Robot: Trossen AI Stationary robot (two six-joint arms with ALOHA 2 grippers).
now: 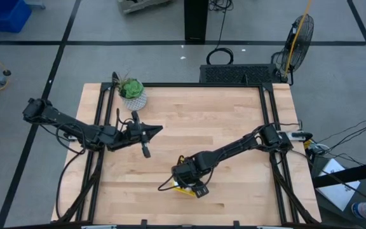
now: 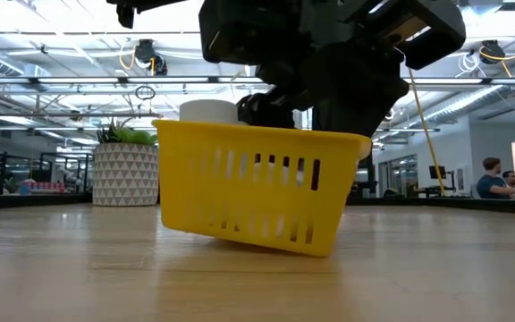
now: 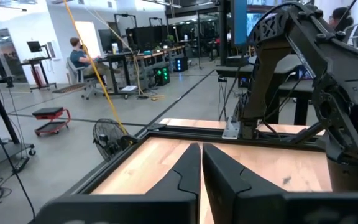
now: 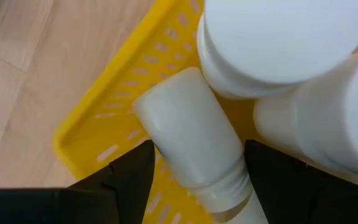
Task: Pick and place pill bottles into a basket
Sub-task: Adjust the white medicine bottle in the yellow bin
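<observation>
The yellow basket (image 1: 184,188) sits near the table's near edge and looks tilted in the low view (image 2: 257,188). My right gripper (image 1: 192,178) is low over it, part open around a white pill bottle (image 4: 188,137) that lies on its side in the basket (image 4: 98,118). Two more white bottles (image 4: 284,37) (image 4: 328,124) are in the basket beside it. One white top (image 2: 208,110) shows above the rim in the low view. My left gripper (image 1: 154,130) is shut and empty above the table's left middle, and also shows in the left wrist view (image 3: 201,165). My right gripper has the lying bottle between its two parted fingers (image 4: 132,177), not yet gripped, at the bottle's sides near its threaded neck end (image 4: 219,180). The fingers come from above, pointing down into the basket, and lie along the bottle. The bottle's other end (image 4: 160,99) points toward the basket's wall.
A white speckled plant pot (image 1: 133,95) stands at the table's far left corner and shows behind the basket in the low view (image 2: 125,170). Black frame rails (image 1: 269,108) run along the table's sides. Bare wood lies between the arms and at the far right.
</observation>
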